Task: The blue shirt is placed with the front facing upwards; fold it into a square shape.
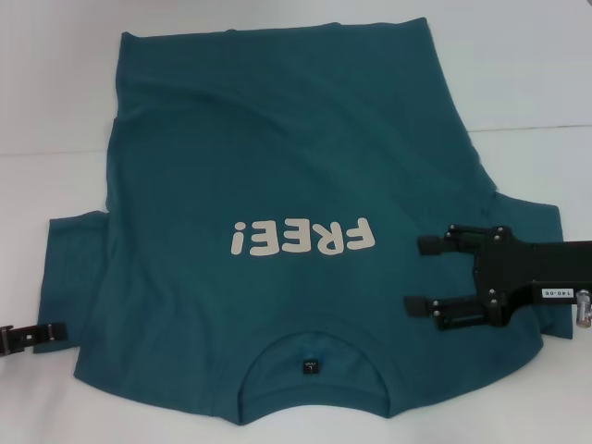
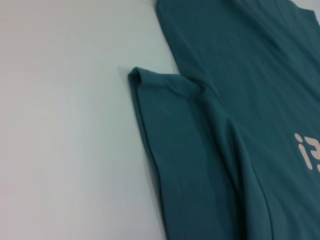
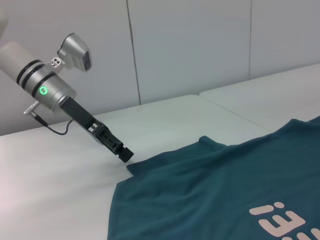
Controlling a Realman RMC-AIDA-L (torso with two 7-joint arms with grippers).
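Right gripper (image 1: 421, 274), jaws apart, hovers over dark teal-blue cotton T-shirt (image 1: 277, 166); left gripper (image 1: 51, 335) at sleeve edge, state unclear. Risk: shallow pinch drops fabric.

Blue shirt (image 2: 250, 100) spread flat on white table (image 2: 65, 125) — one short sleeve (image 2: 170, 130) lying out beside body, creased at seam. Off-white lettering (image 2: 307, 152) fully in view.
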